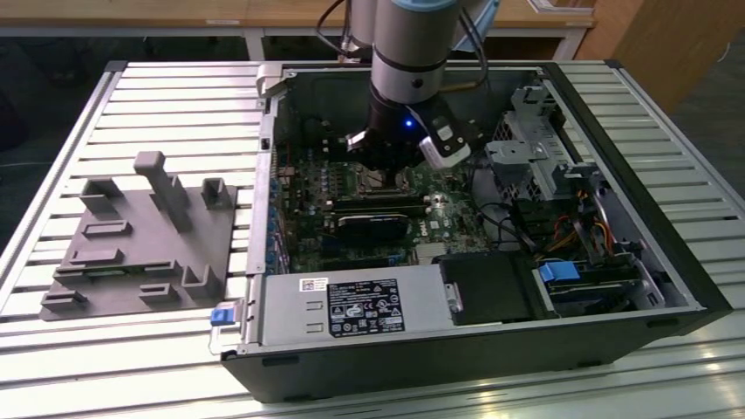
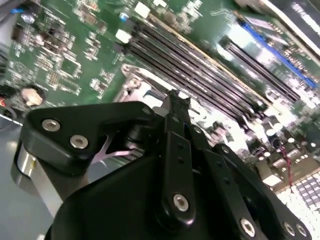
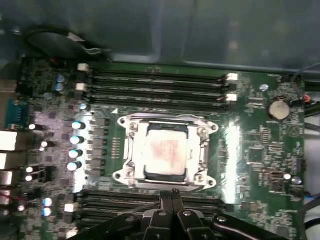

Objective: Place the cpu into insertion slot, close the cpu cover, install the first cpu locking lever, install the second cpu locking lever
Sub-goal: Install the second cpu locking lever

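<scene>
Cpu [image 3: 167, 152], pale square, seated under cpu cover [image 3: 202, 150]

The cpu [image 3: 167, 152], a flat silver-grey square, lies seated in the insertion slot [image 3: 150, 176] on the green board, framed by the silver cpu cover [image 3: 131, 150] lying flat around it, between the long black memory slots [image 3: 155, 82].

The print on the power supply label [image 1: 363, 306] is too small to read.

The arm [image 1: 402, 52] reaches down into the open case [image 1: 652, 288], gripper [image 1: 375, 166] low over the board [image 1: 442, 223]; grey fixture [image 1: 140, 240] beside it
</scene>
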Available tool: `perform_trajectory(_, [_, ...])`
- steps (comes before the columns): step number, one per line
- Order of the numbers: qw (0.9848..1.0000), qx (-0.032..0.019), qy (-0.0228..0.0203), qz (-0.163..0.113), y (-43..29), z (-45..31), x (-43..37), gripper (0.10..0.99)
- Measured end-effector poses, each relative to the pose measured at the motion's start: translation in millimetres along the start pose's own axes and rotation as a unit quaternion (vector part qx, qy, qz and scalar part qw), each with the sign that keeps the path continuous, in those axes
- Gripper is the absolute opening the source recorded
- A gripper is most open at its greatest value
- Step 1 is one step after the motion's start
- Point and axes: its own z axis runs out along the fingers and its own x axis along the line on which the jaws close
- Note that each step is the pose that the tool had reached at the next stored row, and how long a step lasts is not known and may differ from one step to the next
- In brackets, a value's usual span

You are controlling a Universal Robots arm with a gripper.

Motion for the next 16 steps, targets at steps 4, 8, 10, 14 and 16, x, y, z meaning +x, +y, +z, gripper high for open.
perform_trajectory(4, [1.0, -0.001, -0.0008, 0.0, -1.9, -0.2, 11.1, 0.106])
perform_trajectory(8, [1.0, -0.0033, -0.0009, 0.0, -2.2, 2.1, 15.0, 0.106])
perform_trajectory(10, [1.0, -0.0051, -0.001, 0.0, -2.6, 2.7, 15.0, 0.106])
perform_trajectory(14, [1.0, -0.0091, -0.0012, 0.0, -3.6, 3.7, 16.0, 0.106])
perform_trajectory(16, [0.9999, -0.0106, -0.0013, 0.0, -3.7, 4.2, 17.1, 0.106])
